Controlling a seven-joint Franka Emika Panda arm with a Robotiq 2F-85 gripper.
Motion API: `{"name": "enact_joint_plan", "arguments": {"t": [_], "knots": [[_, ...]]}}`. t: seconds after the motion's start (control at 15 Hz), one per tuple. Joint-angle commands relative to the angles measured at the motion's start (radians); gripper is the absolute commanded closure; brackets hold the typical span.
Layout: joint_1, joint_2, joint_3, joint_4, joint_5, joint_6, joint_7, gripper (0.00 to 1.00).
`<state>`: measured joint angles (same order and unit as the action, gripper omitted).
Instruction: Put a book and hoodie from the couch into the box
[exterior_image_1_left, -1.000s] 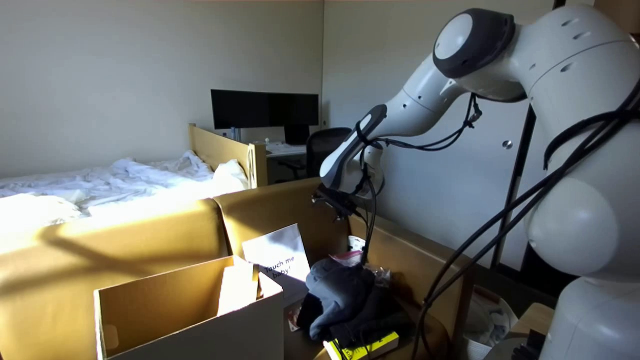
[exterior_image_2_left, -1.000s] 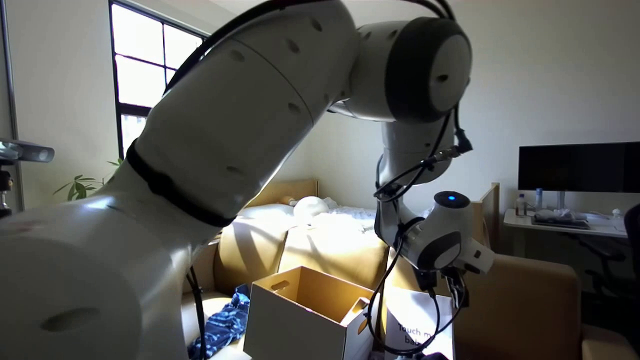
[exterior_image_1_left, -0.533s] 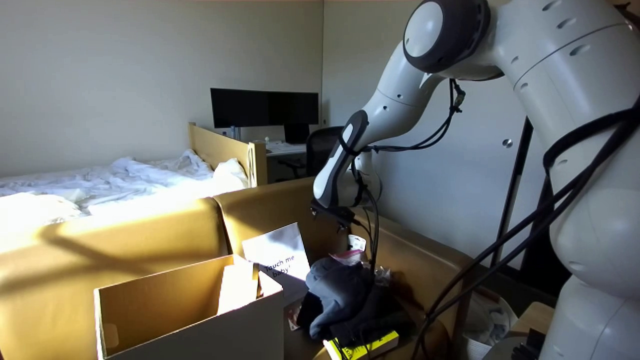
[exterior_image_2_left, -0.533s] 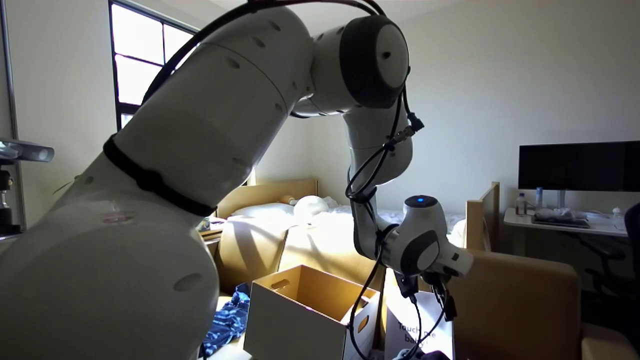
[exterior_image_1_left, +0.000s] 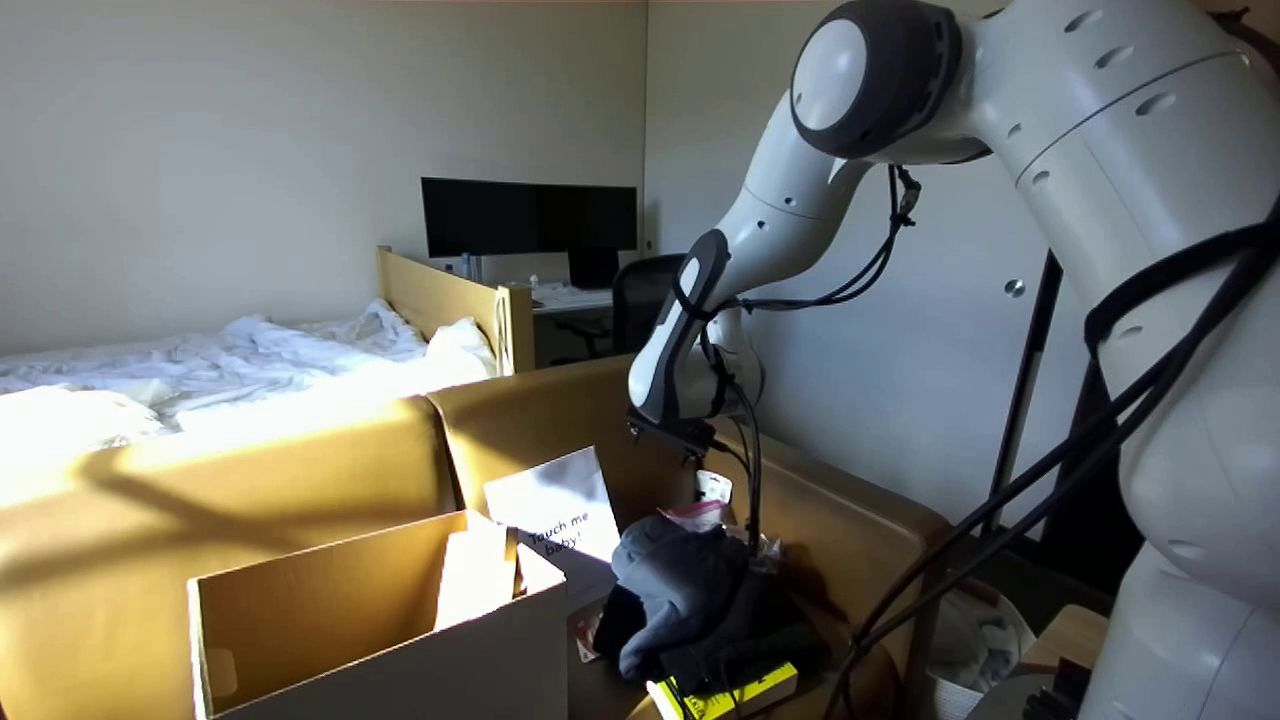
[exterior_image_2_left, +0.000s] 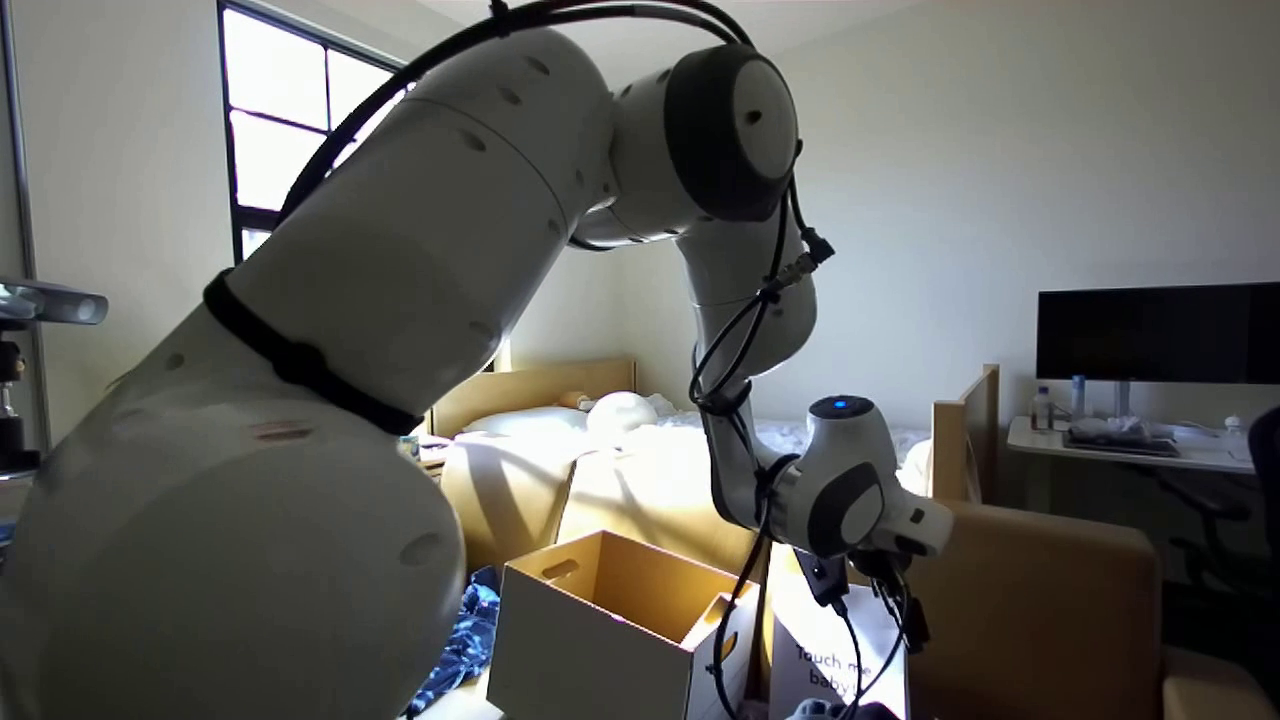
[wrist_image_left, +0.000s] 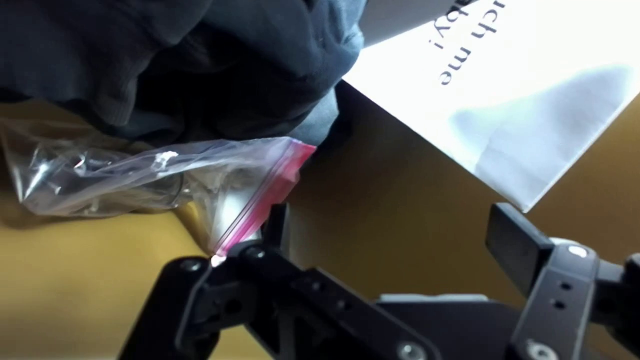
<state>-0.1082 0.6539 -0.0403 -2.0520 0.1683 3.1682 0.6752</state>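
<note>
Slanting up rightward in an exterior view, the book (exterior_image_1_left: 757, 690) juts from under the hoodie (exterior_image_1_left: 678, 578); gripper (wrist_image_left: 388, 225) jaws apart.

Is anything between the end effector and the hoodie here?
Yes, partly: in the wrist view a clear, pink-sealed plastic bag lies between the hoodie and one finger of the open end effector.

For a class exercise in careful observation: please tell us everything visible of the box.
The box looks like cardboard, whitish outside and tan inside, with handle holes in its short ends. It stands upright, open-topped, before the couch backrest. One inner end is brightly lit. What it rests on is unclear.
</note>
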Motion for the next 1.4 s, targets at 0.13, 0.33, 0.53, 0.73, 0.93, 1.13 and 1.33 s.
{"name": "enact_joint_plan", "arguments": {"t": [0.13, 0.33, 0.53, 0.73, 0.93, 1.13, 1.33], "knots": [[0.294, 0.101, -0.315, 0.011, -0.006, -0.037, -0.090, 0.00], [0.310, 0.152, -0.294, 0.029, -0.017, -0.018, -0.197, 0.00], [0.247, 0.217, -0.174, 0.075, -0.024, 0.001, -0.323, 0.00], [0.138, 0.288, -0.060, 0.137, -0.066, -0.030, -0.466, 0.00], [0.048, 0.390, 0.004, 0.237, -0.130, -0.112, -0.592, 0.00], [0.060, 0.477, -0.022, 0.347, -0.183, -0.243, -0.653, 0.00], [0.043, 0.530, 0.020, 0.457, -0.135, -0.346, -0.613, 0.26]]}}
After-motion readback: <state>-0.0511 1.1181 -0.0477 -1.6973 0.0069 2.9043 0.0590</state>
